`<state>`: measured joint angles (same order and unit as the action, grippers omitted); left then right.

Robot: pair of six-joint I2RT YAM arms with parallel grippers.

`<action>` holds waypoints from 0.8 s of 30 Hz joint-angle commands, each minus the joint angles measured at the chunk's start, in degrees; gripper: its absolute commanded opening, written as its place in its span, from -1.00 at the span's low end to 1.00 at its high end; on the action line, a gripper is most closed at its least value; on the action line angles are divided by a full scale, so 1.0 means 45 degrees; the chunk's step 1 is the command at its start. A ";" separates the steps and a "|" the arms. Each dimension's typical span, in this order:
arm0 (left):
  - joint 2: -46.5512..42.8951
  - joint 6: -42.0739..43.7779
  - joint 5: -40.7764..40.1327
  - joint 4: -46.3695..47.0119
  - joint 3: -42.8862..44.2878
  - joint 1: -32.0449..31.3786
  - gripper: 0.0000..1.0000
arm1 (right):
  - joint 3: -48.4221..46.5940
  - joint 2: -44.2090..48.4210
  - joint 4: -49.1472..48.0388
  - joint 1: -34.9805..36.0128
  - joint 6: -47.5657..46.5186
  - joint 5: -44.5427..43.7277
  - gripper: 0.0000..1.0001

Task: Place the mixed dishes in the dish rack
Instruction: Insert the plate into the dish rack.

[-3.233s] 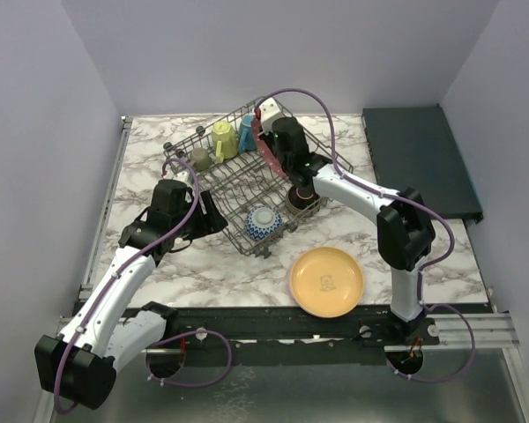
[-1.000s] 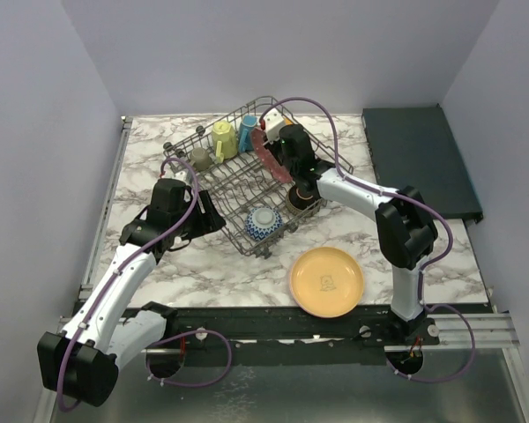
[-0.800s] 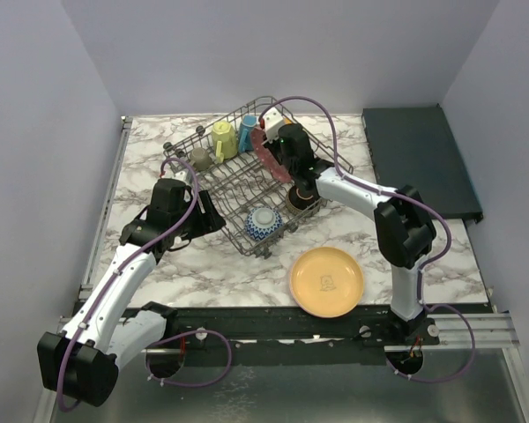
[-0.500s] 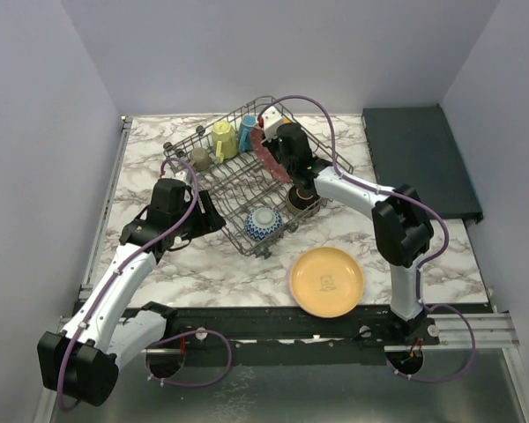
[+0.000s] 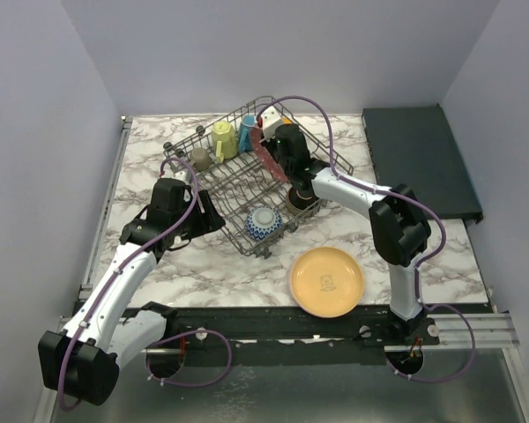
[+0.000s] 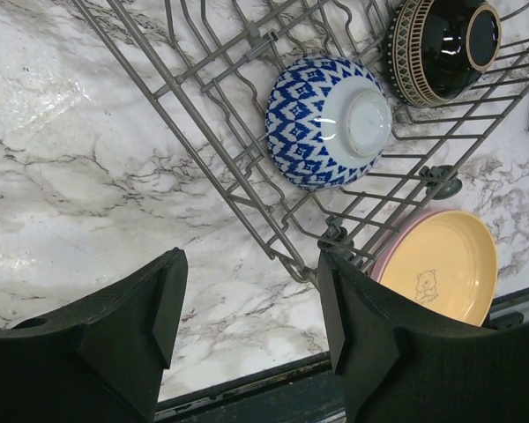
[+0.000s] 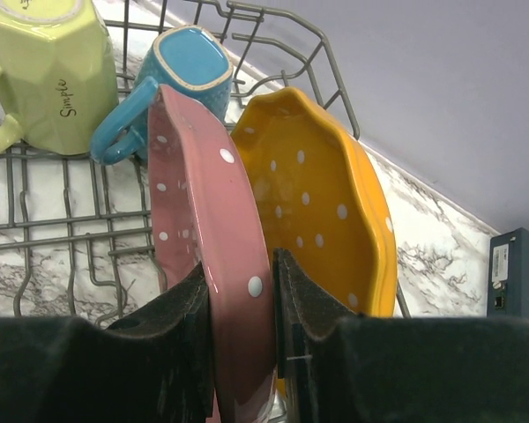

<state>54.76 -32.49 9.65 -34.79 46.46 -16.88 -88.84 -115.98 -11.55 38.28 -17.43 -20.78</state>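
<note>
Right gripper point(image 7: 243, 275) hides the pink plate's point(image 7: 201, 189) lower rim.

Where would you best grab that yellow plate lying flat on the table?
Probably take the yellow plate by its raised rim, on the side away from the dish rack, coming from above with one finger inside the lip and one outside. It lies flat and face up, so only that upturned edge gives something to pinch.

Left hand point(image 6: 249, 286) spread wide, right hand point(image 7: 242, 291) clamped.

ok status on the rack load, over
Right pincer shut on pink plate in dish rack. Left pincer open, empty. Yellow plate on table.
</note>
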 commanded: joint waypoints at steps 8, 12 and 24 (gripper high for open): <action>0.0081 0.0169 0.0007 0.0183 -0.0102 0.0100 0.33 | 0.0107 -0.0428 -0.2612 0.0002 0.0968 -0.1020 -0.96; 0.0095 0.0167 0.0024 0.0181 -0.0108 0.0119 0.33 | 0.0333 -0.0453 -0.2700 -0.0004 0.1078 -0.1170 -0.51; 0.0099 0.0189 0.0060 0.0184 -0.0107 0.0158 0.33 | 0.0416 -0.0241 -0.2649 -0.0001 0.1257 -0.1463 0.13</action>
<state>55.22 -32.45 9.67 -34.79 46.46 -16.69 -87.02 -116.71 -20.12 38.63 -13.19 -24.40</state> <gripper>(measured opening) 0.669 0.551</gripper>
